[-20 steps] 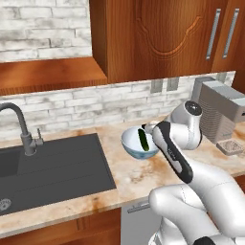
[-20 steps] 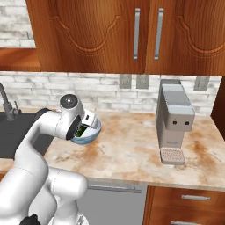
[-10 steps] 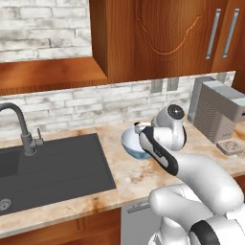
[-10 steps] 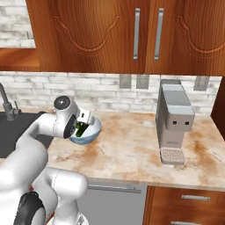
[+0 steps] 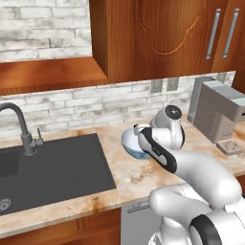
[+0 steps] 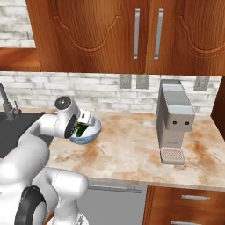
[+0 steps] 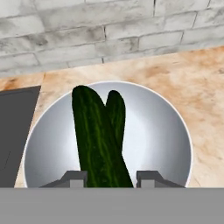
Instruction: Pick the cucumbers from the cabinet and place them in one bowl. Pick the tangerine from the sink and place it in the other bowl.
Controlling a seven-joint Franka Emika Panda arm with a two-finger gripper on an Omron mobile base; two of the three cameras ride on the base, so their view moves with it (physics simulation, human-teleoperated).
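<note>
On the left I see the dark sink (image 5: 52,167) with its tap (image 5: 21,127). Next to it on the counter (image 6: 132,149) sits the pale blue bowl (image 7: 166,131). My gripper (image 7: 109,177) is right over the bowl, pinching one cucumber (image 7: 94,140). A second cucumber (image 7: 117,114) lies in the bowl, touching the first. Far right stands a grey coffee machine (image 6: 175,123).

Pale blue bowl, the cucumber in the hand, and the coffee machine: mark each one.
pale blue bowl (image 7: 166,131), hand view, bare whitish inside right of the cucumbers.
cucumber (image 7: 94,135), hand view, middle of the nearer, longer one.
coffee machine (image 6: 175,118), right base view, its front face.
</note>
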